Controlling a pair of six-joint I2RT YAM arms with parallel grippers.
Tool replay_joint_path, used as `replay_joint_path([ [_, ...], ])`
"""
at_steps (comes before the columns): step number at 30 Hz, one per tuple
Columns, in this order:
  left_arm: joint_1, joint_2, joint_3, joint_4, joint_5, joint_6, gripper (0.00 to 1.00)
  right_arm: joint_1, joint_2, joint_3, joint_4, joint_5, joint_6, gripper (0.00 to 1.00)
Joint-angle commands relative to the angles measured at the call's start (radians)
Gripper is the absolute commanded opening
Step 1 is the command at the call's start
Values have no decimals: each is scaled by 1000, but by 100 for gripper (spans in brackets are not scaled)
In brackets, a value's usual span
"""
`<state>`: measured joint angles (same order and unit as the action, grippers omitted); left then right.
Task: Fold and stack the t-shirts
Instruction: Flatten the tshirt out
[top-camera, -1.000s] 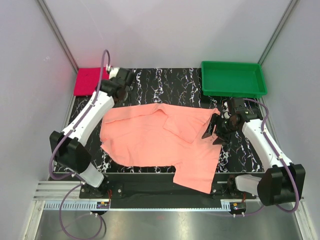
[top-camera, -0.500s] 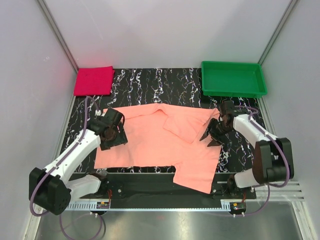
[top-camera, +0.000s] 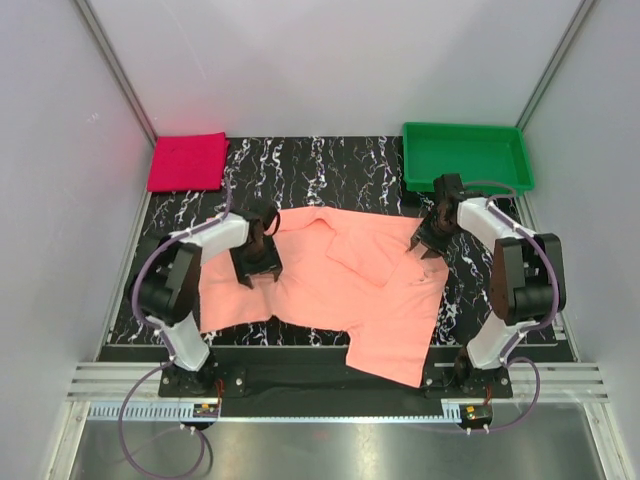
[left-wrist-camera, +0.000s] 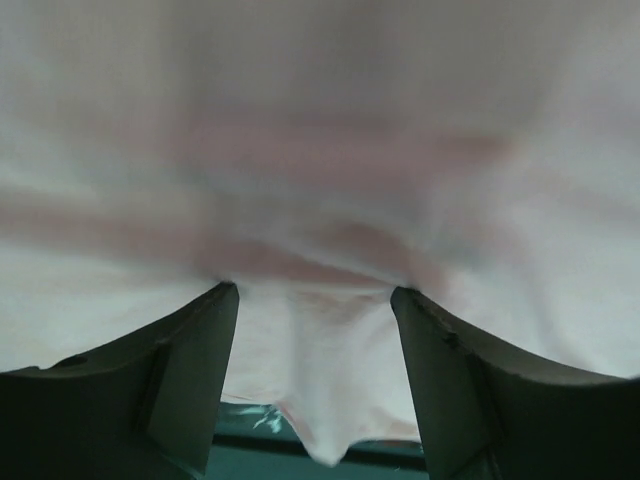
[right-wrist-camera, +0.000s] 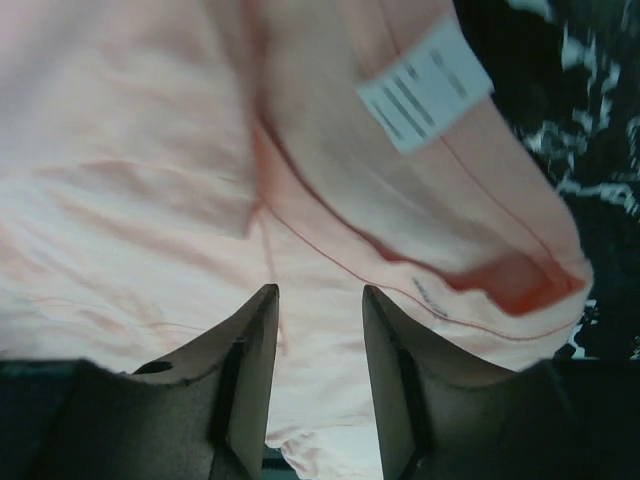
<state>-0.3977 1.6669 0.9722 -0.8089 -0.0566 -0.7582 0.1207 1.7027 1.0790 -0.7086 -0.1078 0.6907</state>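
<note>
The salmon-pink t-shirt (top-camera: 340, 290) lies spread over the middle of the black marbled table (top-camera: 340, 160), with a flap folded across its upper middle. The magenta-red t-shirt (top-camera: 186, 161) sits folded at the back left corner. My left gripper (top-camera: 260, 275) points down onto the pink shirt's left part. In the left wrist view its jaws (left-wrist-camera: 313, 300) stand apart with pink cloth (left-wrist-camera: 320, 150) bunched between them. My right gripper (top-camera: 424, 248) is at the shirt's right edge. Its jaws (right-wrist-camera: 320, 300) stand narrower, over cloth (right-wrist-camera: 150, 150) near a white label (right-wrist-camera: 425, 85).
A green plastic tray (top-camera: 520, 160) stands at the back right, just behind my right arm. White walls close in the table on three sides. The pink shirt's lower right part hangs over the near edge (top-camera: 385, 365).
My left arm swung from the magenta shirt at the back left down onto the pink shirt's left part. The right gripper shifted back along the right edge. Both jaws narrowed.
</note>
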Motion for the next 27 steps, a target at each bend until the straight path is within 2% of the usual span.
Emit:
replay_joint_path([
  [1,7,169,215,100,31,45,69,-6,-12,194,-55,77,-118,47],
  [4,5,289,403,112,113,89,69,-6,-81,280,-124,76,-166,50],
  [5,5,315,443,131,182,97,69,-6,-98,295,-138,73,-174,50],
  [6,5,359,479,154,217,112,65,-6,-135,314,-162,71,-186,51],
  [7,3,379,576,139,237,115,63,-6,-150,320,-172,72,-187,52],
  [10,-12,387,722,16,181,126,66,-6,-199,322,-204,53,-195,53],
  [11,-18,370,727,-13,126,125,69,-6,-215,309,-210,30,-195,54],
  [12,-20,320,717,-39,94,120,75,-6,-224,300,-215,16,-194,54],
  [15,-12,217,582,-117,-17,96,76,-6,-256,247,-216,-42,-186,54],
  [17,-4,81,467,-134,-61,73,71,-4,-271,222,-219,-70,-183,54],
  [20,23,-109,192,-121,-115,-5,60,-4,-308,182,-224,-111,-183,54],
  [21,39,-180,150,-116,-112,-21,59,-3,-314,179,-229,-119,-183,54],
  [24,126,-258,13,-96,-65,-75,58,-3,-334,164,-236,-144,-183,55],
  [27,197,-253,-46,-21,49,-102,66,-1,-350,141,-236,-162,-183,55],
])
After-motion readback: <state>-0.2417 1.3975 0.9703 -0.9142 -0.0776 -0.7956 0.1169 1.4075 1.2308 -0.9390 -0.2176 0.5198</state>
